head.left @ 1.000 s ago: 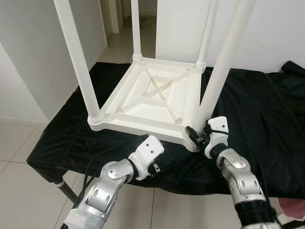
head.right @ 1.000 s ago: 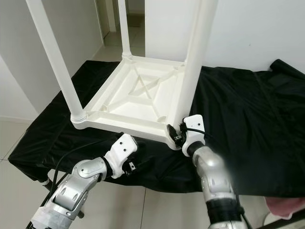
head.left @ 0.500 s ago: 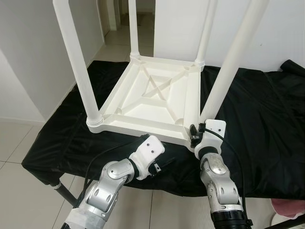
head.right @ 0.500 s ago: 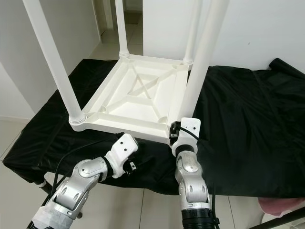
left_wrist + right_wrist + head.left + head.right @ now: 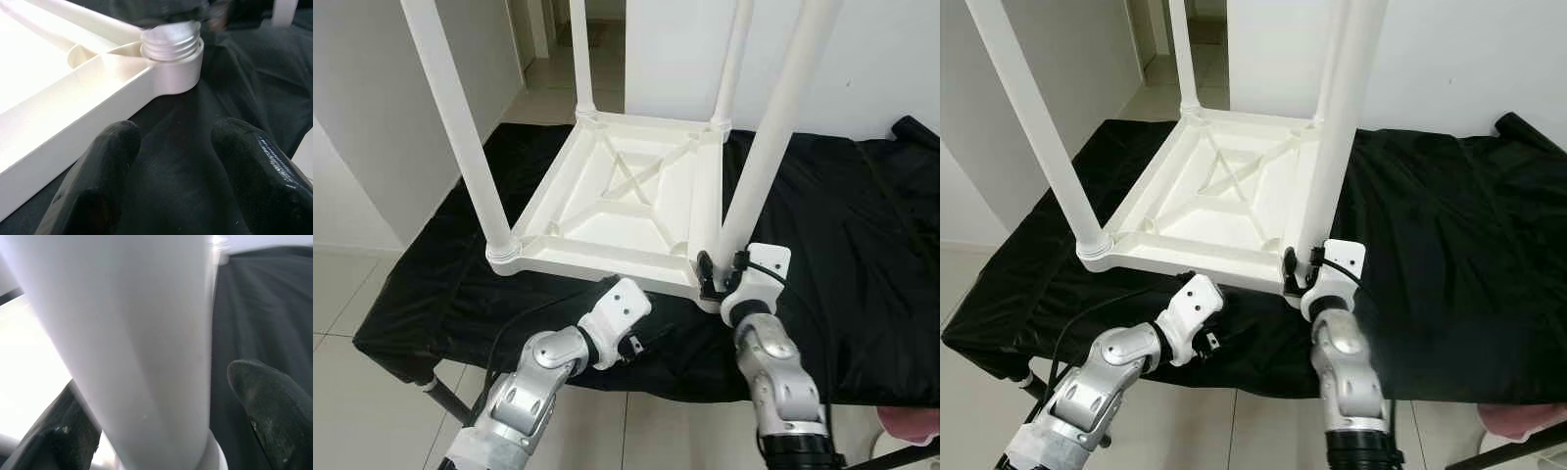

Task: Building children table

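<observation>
Your view, left to right. White wall (image 5: 372, 117) far left, tiled floor (image 5: 342, 294) below. Black cloth (image 5: 842, 215) covers work surface. Children table (image 5: 626, 201) lies upside down on cloth, four white legs pointing up. Your left gripper (image 5: 171, 171) sits just before table's near edge, fingers (image 5: 102, 161) apart over cloth, nothing between them. Near right leg (image 5: 769, 147) stands in corner socket; your right gripper (image 5: 717, 277) at its base, fingers (image 5: 274, 401) straddling leg, whether they press it you cannot tell.
</observation>
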`<state>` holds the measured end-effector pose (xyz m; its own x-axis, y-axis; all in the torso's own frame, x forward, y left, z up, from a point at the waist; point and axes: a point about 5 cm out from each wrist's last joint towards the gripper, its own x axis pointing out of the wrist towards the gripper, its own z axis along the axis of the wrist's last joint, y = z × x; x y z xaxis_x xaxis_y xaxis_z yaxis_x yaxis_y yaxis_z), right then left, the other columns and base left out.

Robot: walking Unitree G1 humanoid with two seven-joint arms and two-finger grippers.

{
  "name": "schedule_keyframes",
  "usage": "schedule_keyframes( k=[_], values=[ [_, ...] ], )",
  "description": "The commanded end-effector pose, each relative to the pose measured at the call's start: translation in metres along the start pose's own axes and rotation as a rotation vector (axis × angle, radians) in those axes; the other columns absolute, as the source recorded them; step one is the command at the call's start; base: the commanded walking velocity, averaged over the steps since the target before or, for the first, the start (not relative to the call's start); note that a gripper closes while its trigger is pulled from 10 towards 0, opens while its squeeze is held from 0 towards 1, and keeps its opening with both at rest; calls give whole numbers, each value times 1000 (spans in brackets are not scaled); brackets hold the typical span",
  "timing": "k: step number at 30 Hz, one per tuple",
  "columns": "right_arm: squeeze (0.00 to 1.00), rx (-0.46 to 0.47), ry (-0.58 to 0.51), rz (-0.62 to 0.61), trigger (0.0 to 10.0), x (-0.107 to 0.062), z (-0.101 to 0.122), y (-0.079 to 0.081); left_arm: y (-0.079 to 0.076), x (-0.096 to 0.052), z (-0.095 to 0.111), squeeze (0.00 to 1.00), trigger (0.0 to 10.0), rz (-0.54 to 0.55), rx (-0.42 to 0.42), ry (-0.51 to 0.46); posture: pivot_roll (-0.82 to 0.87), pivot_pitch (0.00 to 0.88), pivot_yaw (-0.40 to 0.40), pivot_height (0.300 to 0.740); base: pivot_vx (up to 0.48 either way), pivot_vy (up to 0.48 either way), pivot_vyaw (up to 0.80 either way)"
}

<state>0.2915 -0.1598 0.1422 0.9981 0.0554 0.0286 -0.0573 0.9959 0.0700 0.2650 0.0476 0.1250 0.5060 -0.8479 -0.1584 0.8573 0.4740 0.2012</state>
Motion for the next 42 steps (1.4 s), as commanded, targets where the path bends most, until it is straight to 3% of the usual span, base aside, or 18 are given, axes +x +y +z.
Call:
schedule_keyframes(
  k=[1,8,12,18,22,23,25,26,27,28,29,35,36,37,38,42],
  values=[
    [0,10,-3,57,10000,-2,-2,-1,5,-3,1,0,10000,37,-5,-1,-25,27,54,740,0,0,0],
    [0,-123,-20,332,10000,10,5,-13,4,-2,3,0,10000,49,0,-13,-38,46,61,740,0,0,0],
    [0,-147,-15,368,10000,13,7,-14,4,-1,4,0,10000,52,-5,-16,-40,49,63,740,0,0,0],
    [0,-232,65,565,10000,24,2,-12,5,-1,4,0,10000,53,-7,-16,-33,52,70,740,0,0,0],
    [0,-238,83,599,10000,26,0,-12,6,-1,5,0,10000,54,-4,-15,-31,52,71,740,0,0,0],
    [0,-245,96,625,9373,27,-3,-11,6,-1,5,0,10000,55,-3,-14,-30,53,71,740,0,0,0],
    [0,-245,96,625,9373,27,-3,-11,6,-1,5,0,10000,55,-3,-14,-30,53,71,740,0,0,0],
    [0,-251,102,648,6745,29,-5,-10,6,-2,5,0,10000,59,5,-14,-22,38,72,740,0,0,0],
    [0,-256,106,665,784,30,-7,-9,7,-2,5,0,10000,62,11,-15,-18,33,72,740,0,0,0],
    [0,-256,106,665,784,30,-7,-9,7,-2,5,0,10000,62,11,-15,-18,33,72,740,0,0,0],
    [0,-259,109,680,0,30,-9,-9,7,-2,6,0,10000,63,18,-15,-14,25,68,740,0,0,0],
    [0,-249,108,699,0,24,-11,-11,9,-3,4,0,10000,70,30,-10,-13,9,55,740,0,0,0],
    [0,-243,109,686,4157,21,-12,-13,9,-3,4,0,10000,74,30,-10,-14,7,50,740,0,0,0],
    [0,-243,109,686,4157,21,-12,-13,9,-3,4,0,10000,74,30,-10,-14,7,50,740,0,0,0],
    [0,-230,113,679,10000,19,-13,-15,9,-2,4,0,10000,76,30,-10,-15,7,47,740,0,0,0],
    [0,-204,102,655,10000,14,-13,-16,8,-1,3,0,10000,87,39,-9,-17,6,41,740,0,0,0]
  ],
)
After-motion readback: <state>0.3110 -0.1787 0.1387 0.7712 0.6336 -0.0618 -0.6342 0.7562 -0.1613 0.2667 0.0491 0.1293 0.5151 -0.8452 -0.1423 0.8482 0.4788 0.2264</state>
